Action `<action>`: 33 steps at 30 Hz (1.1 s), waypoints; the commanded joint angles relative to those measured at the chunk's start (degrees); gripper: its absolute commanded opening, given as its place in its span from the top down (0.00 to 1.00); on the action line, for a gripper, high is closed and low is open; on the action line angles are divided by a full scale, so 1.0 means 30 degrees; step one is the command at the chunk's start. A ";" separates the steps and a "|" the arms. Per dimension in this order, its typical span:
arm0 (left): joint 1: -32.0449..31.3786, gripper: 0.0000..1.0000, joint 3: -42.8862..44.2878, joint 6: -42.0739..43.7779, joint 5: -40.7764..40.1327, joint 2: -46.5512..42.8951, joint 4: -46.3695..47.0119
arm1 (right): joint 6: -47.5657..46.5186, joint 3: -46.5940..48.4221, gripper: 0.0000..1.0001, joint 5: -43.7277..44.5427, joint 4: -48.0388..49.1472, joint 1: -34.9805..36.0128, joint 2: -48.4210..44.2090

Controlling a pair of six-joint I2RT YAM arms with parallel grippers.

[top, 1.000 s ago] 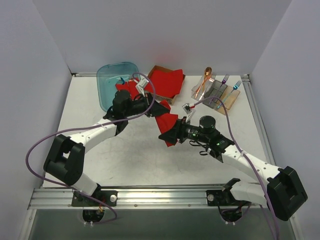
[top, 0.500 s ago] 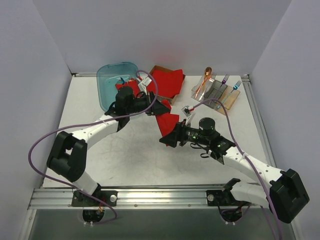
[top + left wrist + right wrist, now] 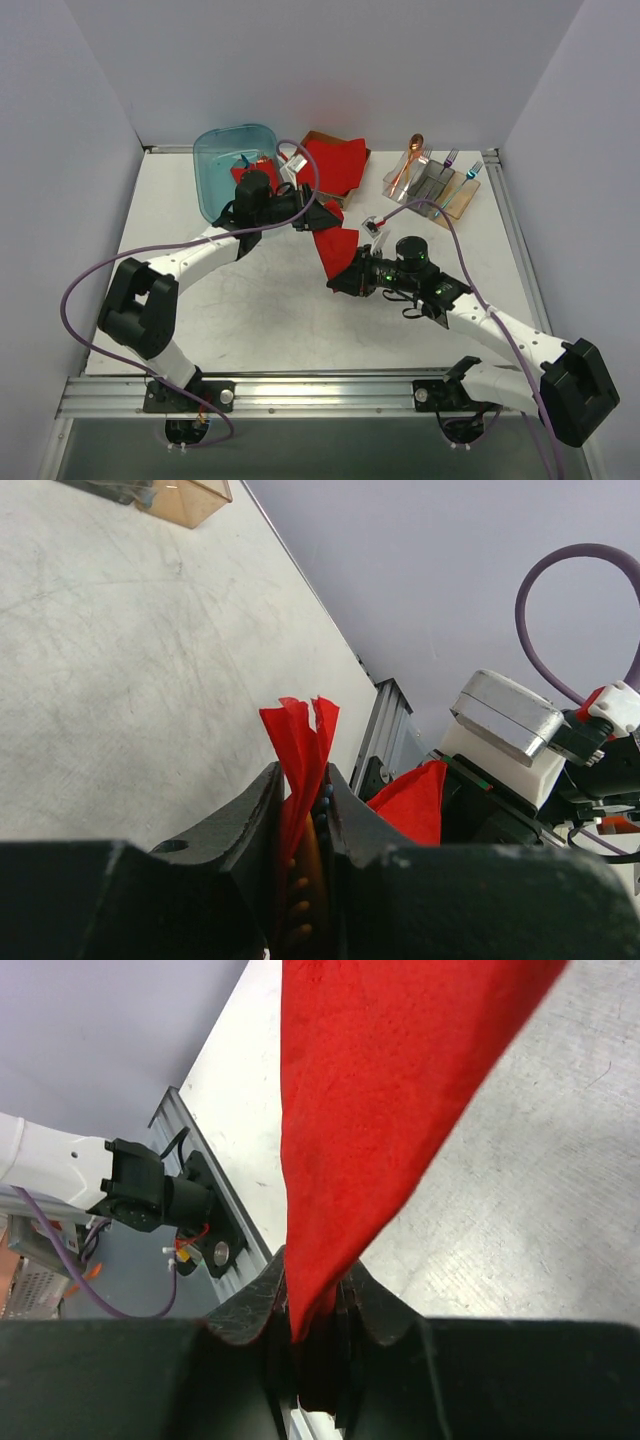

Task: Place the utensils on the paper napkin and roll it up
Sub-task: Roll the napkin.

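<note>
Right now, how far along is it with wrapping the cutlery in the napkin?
Early. Done: one red napkin is off the stack. In hand: the left claw and right claw both pinch it, holding it off the table. Left: spread it flat, move the spoon and forks over from their holder, then roll.

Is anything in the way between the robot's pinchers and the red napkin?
Nothing visible is. The left gripper is shut on one edge of the paper napkin, and the right gripper pinches the opposite corner, so the sheet stretches between them with no object in between.
</note>
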 commanded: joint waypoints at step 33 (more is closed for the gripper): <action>-0.1057 0.98 -0.1761 0.4279 -0.6599 -0.1676 -0.0040 | -0.2684 0.6894 0.50 0.5991 -0.6703 -0.0414 0.0299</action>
